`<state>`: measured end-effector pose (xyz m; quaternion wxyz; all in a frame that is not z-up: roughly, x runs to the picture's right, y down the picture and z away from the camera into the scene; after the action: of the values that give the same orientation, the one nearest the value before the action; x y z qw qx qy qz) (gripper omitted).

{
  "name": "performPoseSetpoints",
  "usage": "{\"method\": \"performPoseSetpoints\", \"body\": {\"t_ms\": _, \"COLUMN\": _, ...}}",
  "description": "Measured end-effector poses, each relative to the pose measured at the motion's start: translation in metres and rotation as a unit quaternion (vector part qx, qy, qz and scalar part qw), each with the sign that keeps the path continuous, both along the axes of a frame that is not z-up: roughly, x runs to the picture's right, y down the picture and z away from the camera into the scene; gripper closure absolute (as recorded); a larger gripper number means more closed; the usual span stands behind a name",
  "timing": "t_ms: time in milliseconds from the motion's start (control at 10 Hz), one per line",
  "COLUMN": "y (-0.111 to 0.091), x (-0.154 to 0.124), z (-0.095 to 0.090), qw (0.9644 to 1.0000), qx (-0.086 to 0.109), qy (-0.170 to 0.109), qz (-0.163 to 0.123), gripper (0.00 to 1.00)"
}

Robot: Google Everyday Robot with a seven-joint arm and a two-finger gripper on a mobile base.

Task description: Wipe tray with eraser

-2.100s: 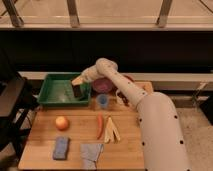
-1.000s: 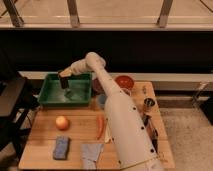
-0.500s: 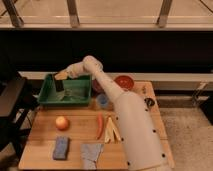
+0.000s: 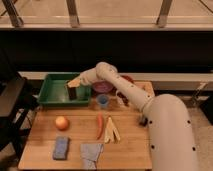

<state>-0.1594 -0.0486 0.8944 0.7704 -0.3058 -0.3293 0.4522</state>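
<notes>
Inside the green tray (image 4: 52, 92), at its right end, the gripper (image 4: 73, 88) — apparently clenched on the dark eraser (image 4: 73, 92) — presses that block against the tray floor on the desk (image 4: 127, 147).

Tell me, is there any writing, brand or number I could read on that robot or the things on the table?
None can be read: no words, labels or numbers show on the green tray, the eraser under the gripper inside the tray, the blue cup, or the white arm.

One raised front view, looking down across table (image 4: 125, 150), gripper (image 4: 73, 90) perhaps mid-distance
</notes>
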Motion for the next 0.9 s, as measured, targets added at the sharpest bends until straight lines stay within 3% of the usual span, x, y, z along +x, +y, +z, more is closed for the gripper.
{"method": "performPoseSetpoints", "body": {"t_ms": 200, "y": -0.006, "x": 0.031, "z": 0.013, "qw": 0.9992, "qx": -0.004, "qy": 0.04, "qz": 0.001, "gripper": 1.0}}
{"method": "performPoseSetpoints", "body": {"t_ms": 400, "y": -0.022, "x": 0.04, "z": 0.035, "qw": 0.9984, "qx": -0.002, "qy": 0.056, "qz": -0.005, "gripper": 1.0}}
{"method": "performPoseSetpoints", "body": {"t_ms": 600, "y": -0.036, "x": 0.031, "z": 0.054, "qw": 0.998, "qx": 0.004, "qy": 0.06, "qz": -0.018, "gripper": 1.0}}
{"method": "performPoseSetpoints", "body": {"t_ms": 900, "y": -0.046, "x": -0.021, "z": 0.066, "qw": 0.9984, "qx": 0.02, "qy": 0.037, "qz": -0.039, "gripper": 1.0}}
